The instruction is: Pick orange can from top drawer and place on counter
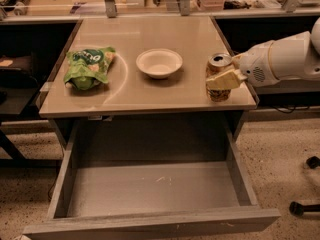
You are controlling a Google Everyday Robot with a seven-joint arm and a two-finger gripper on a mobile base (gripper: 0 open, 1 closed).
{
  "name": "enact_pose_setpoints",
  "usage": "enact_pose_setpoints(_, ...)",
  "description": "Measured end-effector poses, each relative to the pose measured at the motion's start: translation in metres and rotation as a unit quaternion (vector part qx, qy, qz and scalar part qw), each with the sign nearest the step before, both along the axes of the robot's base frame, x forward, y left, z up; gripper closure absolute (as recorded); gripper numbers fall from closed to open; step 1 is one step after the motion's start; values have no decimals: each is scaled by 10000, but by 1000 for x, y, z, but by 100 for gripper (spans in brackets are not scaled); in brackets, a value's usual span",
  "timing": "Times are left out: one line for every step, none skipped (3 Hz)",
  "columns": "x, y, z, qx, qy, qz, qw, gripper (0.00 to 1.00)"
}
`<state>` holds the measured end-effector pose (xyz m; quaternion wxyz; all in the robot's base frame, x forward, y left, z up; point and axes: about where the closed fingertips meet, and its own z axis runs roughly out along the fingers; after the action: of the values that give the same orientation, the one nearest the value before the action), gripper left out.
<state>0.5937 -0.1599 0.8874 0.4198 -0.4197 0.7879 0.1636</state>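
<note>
The orange can (219, 93) is held upright over the right side of the beige counter (150, 91), near its right edge, silver top showing. My gripper (223, 77) comes in from the right on a white arm and is shut on the can; one pale finger (225, 79) lies across the can's front. The top drawer (150, 189) is pulled fully open below the counter, with a bare grey bottom.
A white bowl (159, 62) sits mid-counter, left of the can. A green snack bag (89, 66) lies at the counter's left. Shelving with clutter runs along the back. Chair casters (305, 206) stand on the speckled floor at right.
</note>
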Motion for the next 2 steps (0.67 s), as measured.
enact_pose_setpoints(25,1,-2,578,232,-48,9980,100)
enact_pose_setpoints(54,6,-5,1024,432,-20,9938,100)
